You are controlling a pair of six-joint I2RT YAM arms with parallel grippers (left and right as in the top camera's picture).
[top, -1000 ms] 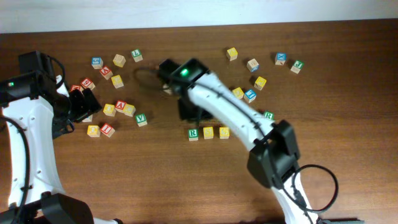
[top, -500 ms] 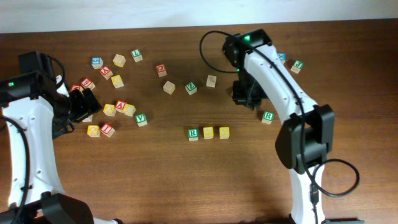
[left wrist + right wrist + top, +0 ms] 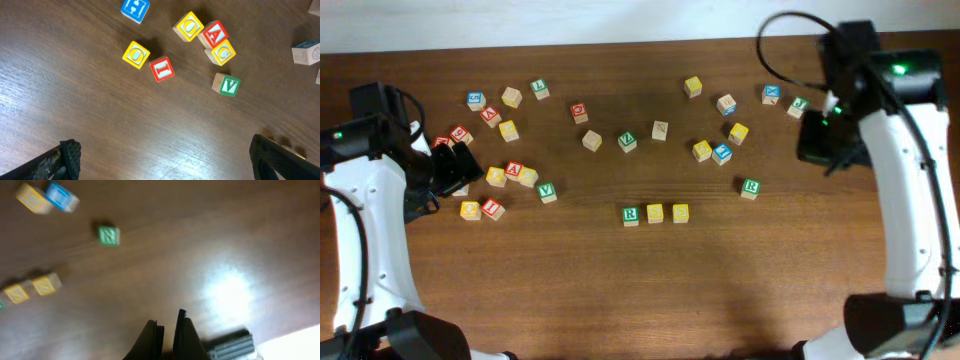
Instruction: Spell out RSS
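Three cubes stand in a row on the wooden table: a green R cube [image 3: 631, 215], then one yellow cube [image 3: 655, 213] and a second yellow cube [image 3: 680, 212]. In the right wrist view the two yellow cubes [image 3: 46, 285] lie at the left edge. My right gripper [image 3: 818, 142] is far to the right of the row, shut [image 3: 167, 329], with nothing between its fingers. At the table's left side my left gripper [image 3: 448, 172] stands wide open [image 3: 167, 159] over bare wood, holding nothing.
Loose letter cubes are scattered across the back half. A green cube [image 3: 750, 187] lies right of the row, and a green V cube [image 3: 226, 85], a red I cube [image 3: 162, 68] and yellow cubes [image 3: 136, 54] lie ahead of my left gripper. The table's back edge [image 3: 620, 42] meets a white wall.
My right arm has swung from the middle of the table, behind the row, to the far right, and its jaws have closed. The left arm and the cubes have not moved.
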